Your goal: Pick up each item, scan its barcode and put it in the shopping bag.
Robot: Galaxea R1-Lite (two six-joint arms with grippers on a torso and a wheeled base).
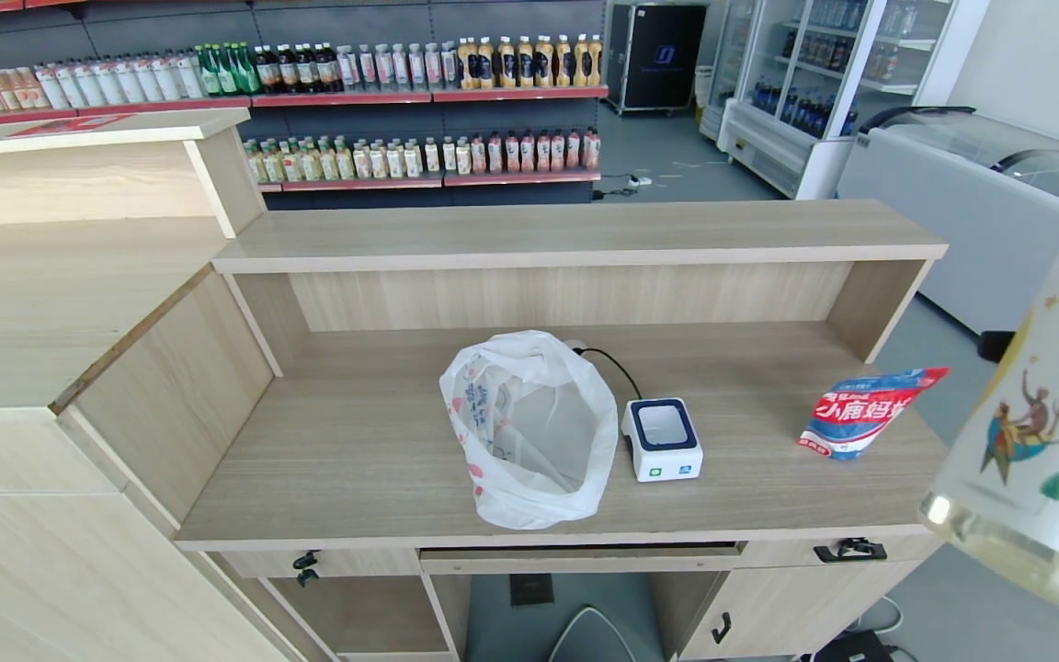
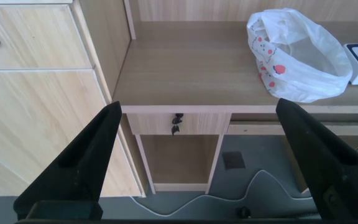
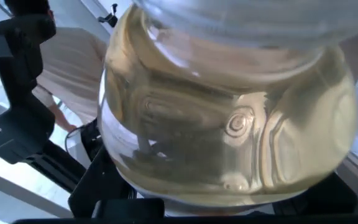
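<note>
1. Bottle (image 1: 1035, 432): 1 pc, clear, pale yellow liquid, at far right edge of head view, off the counter (image 1: 355, 460). Long axis near upright in frame, slightly tilted; base toward lower left, upper end cut off at the right edge. Illustrated label faced the cam.
2. R gripper (image 3: 216, 208): clamped on bottle. The bottle's base was pressed close to the wrist cam; pads mostly hidden behind it.
3. Snack pouch (image 1: 865, 411): 1 pc, blue/red, lying flat at right end of counter. Long axis diagonal, lower left to upper right.
4. Shopping bag (image 1: 529, 428): 1 pc, white, centre of counter, mouth open toward the frame bottom.
5. Scanner (image 1: 662, 439): 1 pc, just right of bag, window facing up, black cable running back behind the bag.
6. L gripper (image 2: 199, 107): jaws wide apart, holding and touching nothing, in front of and below the counter edge, left of bag.
</note>
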